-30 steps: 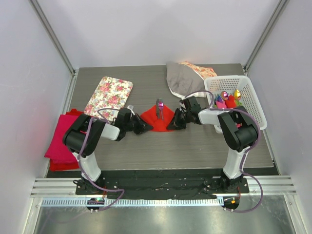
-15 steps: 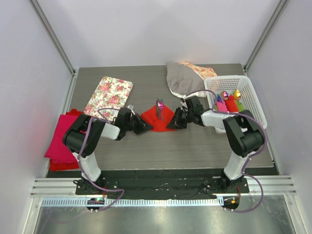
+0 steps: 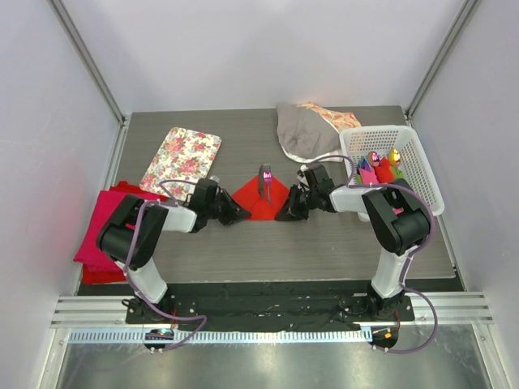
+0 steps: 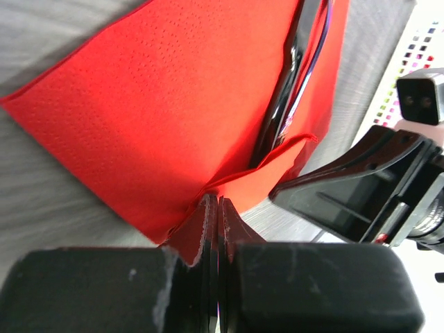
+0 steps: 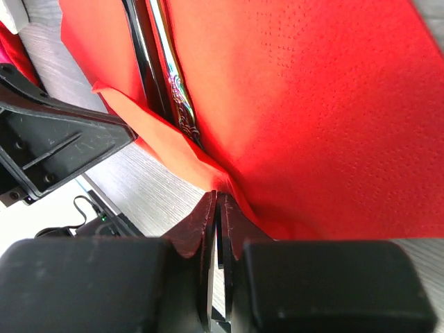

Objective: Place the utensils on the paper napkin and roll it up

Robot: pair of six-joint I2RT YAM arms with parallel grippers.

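At the far left of the overhead frame lay a stack of folded magenta cloth (image 3: 101, 235), and a floral tray (image 3: 182, 160) sat just up and to the right of it on the grey table (image 3: 324, 243). My left gripper (image 3: 229, 213) lay low on the table left of centre. Its fingers were pressed together on one near corner of the paper napkin (image 3: 261, 198), and my left wrist camera showed that red corner pinched flat between the pads and drawn up off the wood. The napkin sat in the middle of the frame, a bright red sheet spread between my two arms. The utensils (image 3: 264, 178) lay along its centre, their shiny ends poking past its upper edge, and a lifted flap of paper covered their lower ends. Right of centre, my right gripper (image 3: 288, 208) was clamped on the opposite near corner, pads closed tight with the red paper between them. A grey cloth bag (image 3: 304, 134) lay in the upper middle. A white basket (image 3: 405, 162) of coloured items stood at the far right.
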